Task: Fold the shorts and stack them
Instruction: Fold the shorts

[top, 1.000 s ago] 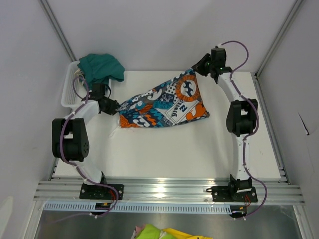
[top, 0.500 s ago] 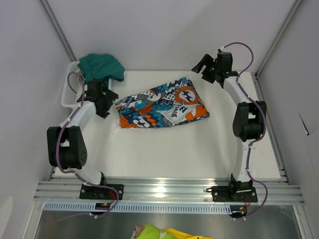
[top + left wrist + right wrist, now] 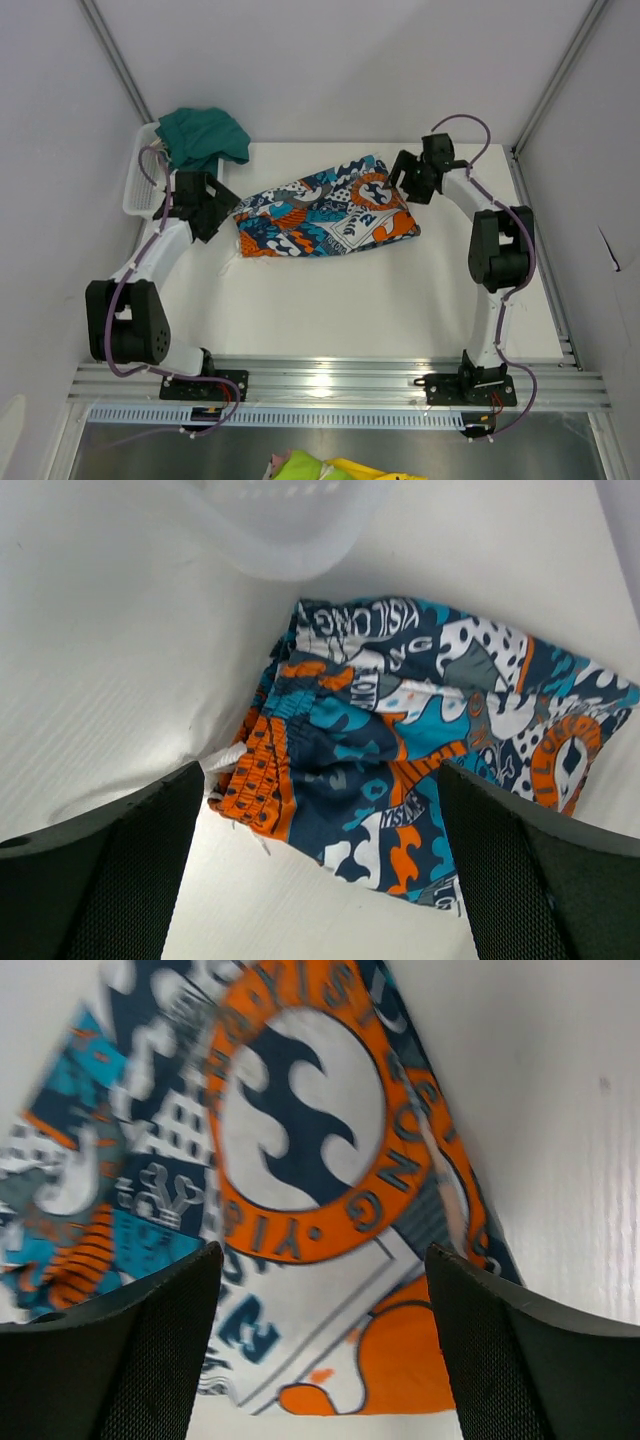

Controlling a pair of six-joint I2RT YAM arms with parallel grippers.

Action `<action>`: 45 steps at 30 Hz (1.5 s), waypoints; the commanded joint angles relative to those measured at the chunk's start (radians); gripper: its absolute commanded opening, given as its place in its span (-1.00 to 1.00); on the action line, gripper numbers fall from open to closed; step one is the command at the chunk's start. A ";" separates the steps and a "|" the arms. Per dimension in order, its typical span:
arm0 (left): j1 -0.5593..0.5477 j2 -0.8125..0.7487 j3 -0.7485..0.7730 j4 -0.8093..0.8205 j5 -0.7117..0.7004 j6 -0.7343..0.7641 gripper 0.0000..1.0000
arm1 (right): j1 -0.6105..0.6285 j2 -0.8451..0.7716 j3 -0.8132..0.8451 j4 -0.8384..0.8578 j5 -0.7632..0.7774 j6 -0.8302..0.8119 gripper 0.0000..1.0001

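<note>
Left gripper [image 3: 212,208] has its fingers spread wide with nothing between them, just beside the left waistband end of the patterned shorts [image 3: 322,213]. Right gripper [image 3: 402,180] fingers are likewise spread and empty over the middle of the shorts' right edge. Patterned shorts lie flat on the table [image 3: 330,300], toward the far side; dark teal shorts [image 3: 205,135] sit bunched on the white basket [image 3: 135,190] at far left.

Printed shorts [image 3: 325,215] flat on desk [image 3: 330,300]. Relative to them: basket [image 3: 135,190] far-left, plain shorts [image 3: 203,138] heaped in it. Left gripper [image 3: 215,210] just beside their left end, right gripper [image 3: 403,183] over the middle of their right edge.
</note>
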 commanded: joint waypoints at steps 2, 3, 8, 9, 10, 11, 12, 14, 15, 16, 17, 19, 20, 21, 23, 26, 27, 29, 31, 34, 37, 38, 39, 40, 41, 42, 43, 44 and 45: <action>-0.040 -0.091 -0.069 0.020 0.003 0.060 0.98 | 0.018 0.004 -0.066 -0.088 0.105 -0.072 0.63; -0.045 -0.104 -0.094 0.037 0.003 0.060 0.98 | 0.019 -0.013 -0.104 -0.085 0.115 -0.076 0.61; -0.079 -0.169 -0.157 0.056 -0.006 0.058 0.98 | 0.031 -0.064 -0.207 -0.081 0.154 -0.105 0.43; -0.086 -0.173 -0.167 0.054 -0.007 0.061 0.98 | 0.037 -0.079 -0.222 -0.081 0.161 -0.111 0.40; -0.090 -0.180 -0.168 0.053 -0.008 0.063 0.98 | 0.041 -0.085 -0.248 -0.090 0.170 -0.116 0.34; -0.094 -0.184 -0.169 0.053 -0.009 0.063 0.98 | 0.051 -0.092 -0.262 -0.093 0.193 -0.119 0.23; -0.099 -0.190 -0.174 0.048 -0.009 0.066 0.98 | 0.056 -0.099 -0.276 -0.096 0.202 -0.124 0.18; -0.111 -0.195 -0.175 0.043 -0.009 0.068 0.98 | 0.065 -0.128 -0.328 -0.101 0.219 -0.122 -0.14; -0.116 -0.203 -0.177 0.034 -0.017 0.069 0.98 | 0.067 -0.139 -0.350 -0.102 0.227 -0.119 -0.24; -0.128 -0.209 -0.178 0.031 -0.021 0.069 0.98 | 0.071 -0.177 -0.374 -0.104 0.236 -0.115 -0.36; -0.134 -0.213 -0.178 0.028 -0.026 0.071 0.98 | 0.085 -0.200 -0.432 -0.102 0.240 -0.113 -0.51; -0.158 -0.230 -0.180 0.020 -0.049 0.072 0.98 | 0.106 -0.252 -0.494 -0.095 0.250 -0.102 -0.64; -0.168 -0.235 -0.183 0.020 -0.055 0.074 0.98 | 0.117 -0.309 -0.556 -0.094 0.286 -0.098 -0.73; -0.185 -0.239 -0.183 0.020 -0.064 0.077 0.98 | 0.143 -0.341 -0.586 -0.096 0.296 -0.083 -0.80; -0.198 -0.244 -0.184 0.022 -0.069 0.086 0.98 | 0.166 -0.433 -0.638 -0.101 0.313 -0.069 -0.94; -0.209 -0.235 -0.180 0.025 -0.054 0.097 0.98 | 0.191 -0.544 -0.721 -0.131 0.352 -0.047 -1.00; -0.212 -0.233 -0.177 0.025 -0.047 0.107 0.98 | 0.192 -0.565 -0.745 -0.159 0.359 -0.046 -1.00; -0.212 -0.227 -0.175 0.030 -0.037 0.115 0.98 | 0.191 -0.601 -0.758 -0.188 0.392 -0.036 -1.00; -0.212 -0.224 -0.169 0.040 -0.024 0.123 0.98 | 0.191 -0.642 -0.775 -0.229 0.444 -0.027 -1.00; -0.212 -0.203 -0.135 0.045 -0.021 0.138 0.97 | 0.192 -0.682 -0.790 -0.249 0.523 0.010 -1.00; -0.212 -0.158 -0.077 0.023 -0.017 0.155 0.97 | 0.192 -0.696 -0.779 -0.260 0.524 0.028 -1.00; -0.212 -0.148 -0.059 0.013 -0.005 0.182 0.94 | 0.194 -0.699 -0.778 -0.263 0.521 0.030 -1.00; -0.212 -0.132 -0.053 0.025 0.017 0.210 0.88 | 0.197 -0.702 -0.773 -0.274 0.520 0.030 -1.00; -0.212 -0.132 -0.053 0.045 0.032 0.236 0.77 | 0.199 -0.704 -0.770 -0.285 0.529 0.033 -1.00; -0.212 -0.135 -0.057 0.072 0.032 0.253 0.76 | 0.208 -0.702 -0.760 -0.298 0.543 0.040 -1.00; -0.212 -0.146 -0.060 0.079 0.017 0.253 0.76 | 0.215 -0.704 -0.758 -0.321 0.556 0.059 -1.00; -0.211 -0.149 -0.062 0.091 0.017 0.255 0.81 | 0.225 -0.707 -0.758 -0.329 0.555 0.065 -1.00; -0.211 -0.150 -0.059 0.103 0.025 0.271 0.83 | 0.246 -0.708 -0.766 -0.334 0.550 0.074 -1.00; -0.211 -0.147 -0.057 0.124 0.035 0.281 0.85 | 0.260 -0.713 -0.772 -0.337 0.547 0.082 -1.00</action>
